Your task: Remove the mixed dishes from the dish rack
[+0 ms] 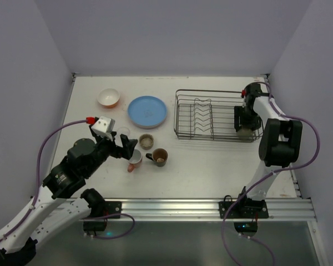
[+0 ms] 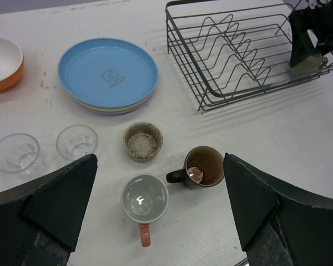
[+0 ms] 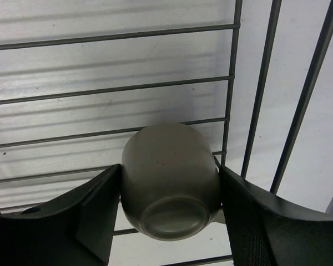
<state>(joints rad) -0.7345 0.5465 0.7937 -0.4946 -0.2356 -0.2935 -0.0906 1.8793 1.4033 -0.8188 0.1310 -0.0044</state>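
Observation:
The dish rack (image 1: pixel 177 113) stands at the back right. In it lies only an olive mug (image 3: pixel 169 177), bottom toward the right wrist camera. My right gripper (image 3: pixel 170 206) is shut on this mug, one finger pressed on each side. Out on the table are the stacked plates, blue on top (image 2: pixel 107 73), the orange bowl (image 2: pixel 3 61), two clear glasses (image 2: pixel 76 141) (image 2: pixel 15 153), a small beige bowl (image 2: pixel 142 141), a brown mug (image 2: pixel 204 166) and a pink mug (image 2: pixel 145 199). My left gripper (image 2: pixel 161 210) hangs open above the pink and brown mugs, holding nothing.
The rack's upright divider prongs (image 2: pixel 227 44) fill its middle, left of the olive mug. White walls close the table on three sides. The right arm (image 1: pixel 277 138) reaches along the table's right edge.

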